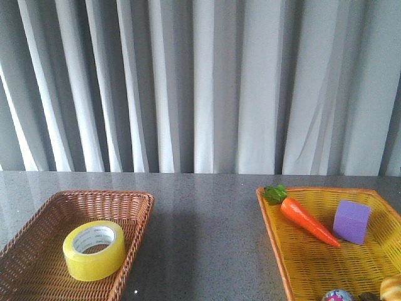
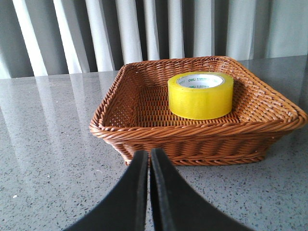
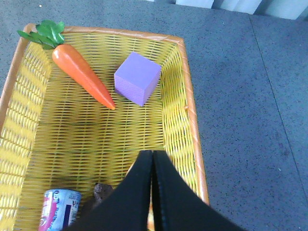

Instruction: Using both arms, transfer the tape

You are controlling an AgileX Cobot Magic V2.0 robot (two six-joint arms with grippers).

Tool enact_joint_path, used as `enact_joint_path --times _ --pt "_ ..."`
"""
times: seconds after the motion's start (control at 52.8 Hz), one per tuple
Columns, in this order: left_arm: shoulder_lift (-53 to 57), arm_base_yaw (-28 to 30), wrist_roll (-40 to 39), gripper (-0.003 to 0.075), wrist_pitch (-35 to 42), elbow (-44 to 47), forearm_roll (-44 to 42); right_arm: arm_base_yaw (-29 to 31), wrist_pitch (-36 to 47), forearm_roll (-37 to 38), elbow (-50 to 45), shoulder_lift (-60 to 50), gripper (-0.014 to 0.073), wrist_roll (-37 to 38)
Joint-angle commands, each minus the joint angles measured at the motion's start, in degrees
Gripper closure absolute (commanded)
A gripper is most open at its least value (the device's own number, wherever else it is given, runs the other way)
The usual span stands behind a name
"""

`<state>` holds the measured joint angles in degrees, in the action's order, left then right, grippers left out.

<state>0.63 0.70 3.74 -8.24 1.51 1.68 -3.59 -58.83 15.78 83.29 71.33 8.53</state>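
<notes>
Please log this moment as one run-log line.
yellow translucent tape roll: flat in brown wicker basket | left gripper: shut, empty, outside basket | right gripper: shut, empty

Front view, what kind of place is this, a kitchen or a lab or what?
Probably a staged robot test area, not a kitchen: a speckled grey tabletop backed by a plain grey curtain, with a tape roll in a brown basket and a carrot in a yellow basket.

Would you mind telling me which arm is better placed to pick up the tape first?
The left. Its hand, fingers together, faces the brown basket holding the tape, while the right hand hangs over the yellow basket.
</notes>
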Motion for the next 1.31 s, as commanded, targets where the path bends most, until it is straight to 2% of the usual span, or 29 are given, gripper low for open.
enact_joint_path --times 0.0,0.91,0.986,1.137,1.213,1.289 --pt "1.00 -0.28 -0.01 0.0727 4.03 -1.24 1.89 0.27 2.96 1.33 1.36 -1.42 0.0601 -0.01" --pt "1.00 -0.28 -0.01 0.0727 4.17 -1.43 2.46 0.27 3.04 0.80 1.36 -1.42 0.0601 -0.01" --pt "1.00 -0.28 -0.01 0.0727 4.17 -1.43 2.46 0.27 3.04 -2.19 1.36 -1.42 0.0601 -0.01" --pt "1.00 -0.28 -0.01 0.0727 4.17 -1.43 2.46 0.27 4.16 -16.28 1.10 -2.77 0.0601 -3.43" --pt "1.00 -0.28 -0.01 0.0727 4.17 -1.43 2.46 0.27 8.75 -20.96 -2.79 -5.95 0.0601 -7.03" --pt "1.00 -0.28 -0.01 0.0727 4.17 -1.43 2.46 0.27 18.37 -25.19 -9.98 -10.30 0.0601 -9.96"
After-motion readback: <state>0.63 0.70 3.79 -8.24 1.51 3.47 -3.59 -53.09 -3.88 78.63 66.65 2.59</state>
